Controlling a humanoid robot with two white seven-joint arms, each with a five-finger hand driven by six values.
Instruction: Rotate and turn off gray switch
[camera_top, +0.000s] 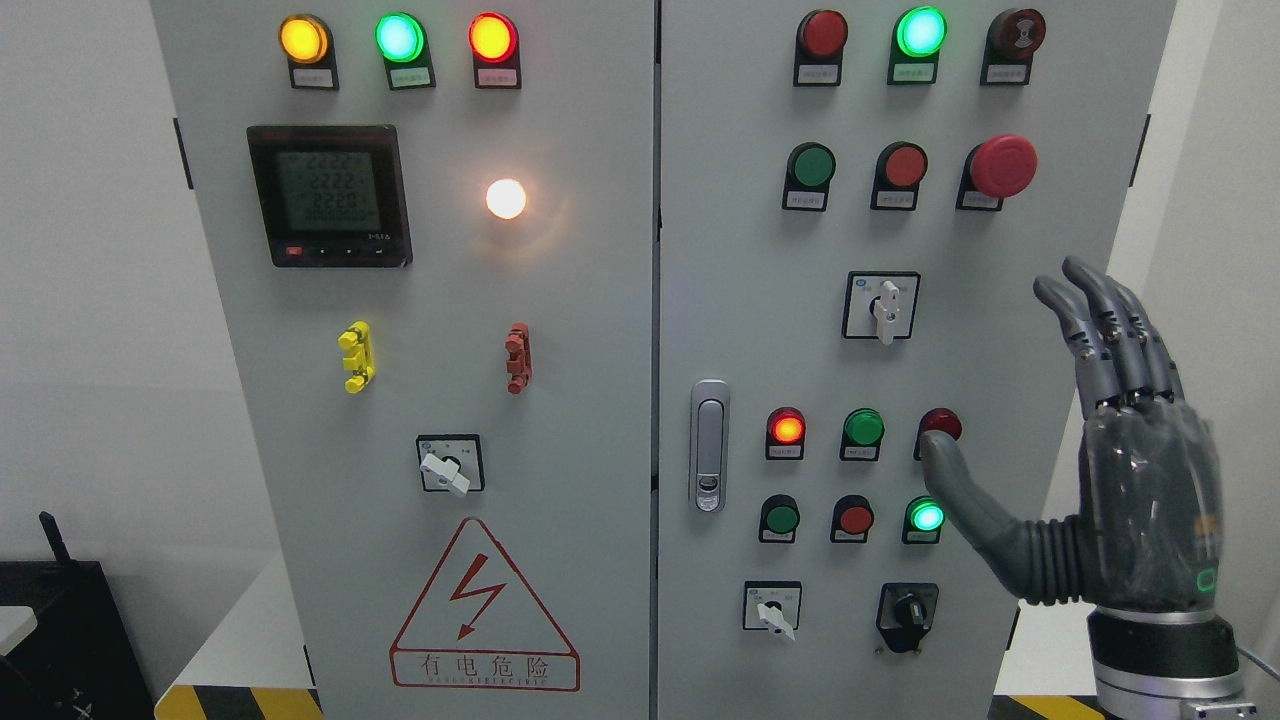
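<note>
While hanging open before the right edge of the cabinet's right door (720, 250), fingers spread upward, thumb stretched toward a dark red button (945, 420), clamped on nothing: the right hand (1130, 480). No left hand in view.

Three pale gray rotary switches on the cabinet. Middle switch (882, 308), halfway up the right door, handle straight down. Bottom switch (772, 612), near that door's bottom edge, handle slanted down and right. Left switch (445, 465), low on the left door, slanted likewise. Hard to single out the one meant, or to judge whether already off. Nearest the hand: the middle switch.

For any turn wanted:
- Pinch the handle across its flat sides with thumb and two fingers.
- Keep the wrist in line with the knob's axis.
- Twist smoothly to the marked stop, without forcing past it.
- Steer clear of the big red mushroom button (1003, 165) near the door's upper right corner.
</note>
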